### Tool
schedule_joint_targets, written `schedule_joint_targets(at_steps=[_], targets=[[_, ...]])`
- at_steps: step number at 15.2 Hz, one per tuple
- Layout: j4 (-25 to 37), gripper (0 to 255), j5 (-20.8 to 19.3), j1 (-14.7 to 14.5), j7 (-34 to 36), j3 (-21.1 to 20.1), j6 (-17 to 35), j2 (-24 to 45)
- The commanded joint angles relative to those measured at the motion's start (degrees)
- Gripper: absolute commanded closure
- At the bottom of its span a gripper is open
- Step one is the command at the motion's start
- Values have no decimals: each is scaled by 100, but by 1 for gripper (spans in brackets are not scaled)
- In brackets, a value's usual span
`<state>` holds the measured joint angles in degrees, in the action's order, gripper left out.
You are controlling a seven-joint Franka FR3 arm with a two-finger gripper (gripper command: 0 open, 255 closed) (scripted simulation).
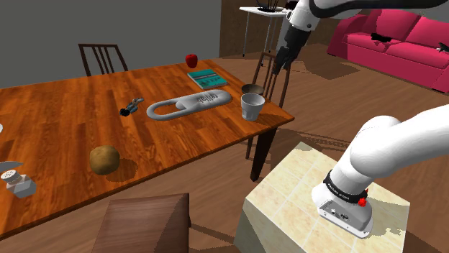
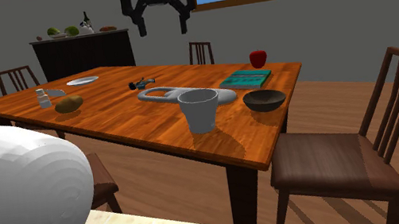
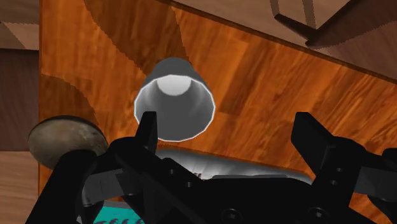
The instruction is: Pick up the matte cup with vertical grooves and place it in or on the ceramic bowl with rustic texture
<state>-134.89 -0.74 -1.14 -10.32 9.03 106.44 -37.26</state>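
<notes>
The grey cup [image 1: 252,106] [image 2: 200,109] stands upright near the table corner closest to the stand. Right beside it sits the dark, rough-looking bowl [image 1: 252,89] [image 2: 264,100], empty. My black gripper [image 1: 278,66] [image 2: 162,26] hangs open high above this corner, holding nothing. In the wrist view the cup [image 3: 175,105] lies far below, its open mouth toward the camera, nearer one finger [image 3: 148,127] than the other. The bowl [image 3: 65,140] shows outside that same finger. The gripper [image 3: 230,130] has its fingers wide apart.
On the wooden table [image 1: 86,129] lie a long grey object [image 1: 188,105], a teal book [image 1: 207,77], a red apple [image 1: 191,60], a small dark tool [image 1: 131,107] and a brown lump [image 1: 105,159]. A chair [image 2: 356,149] stands by the bowl's corner. A pink sofa [image 1: 403,39] sits beyond.
</notes>
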Motion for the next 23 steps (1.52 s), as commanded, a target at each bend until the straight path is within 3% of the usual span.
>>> schedule_joint_targets(at_steps=[1, 9, 16, 23], targets=[[-36, 0, 34, -3, -173, 179, 306, 333], [173, 0, 465, -114, -939, 823, 1319, 1884], [745, 0, 1308, -189, -1848, 1241, 1894, 3481], [609, 0, 1587, -212, -2053, 1210, 2344, 3865]])
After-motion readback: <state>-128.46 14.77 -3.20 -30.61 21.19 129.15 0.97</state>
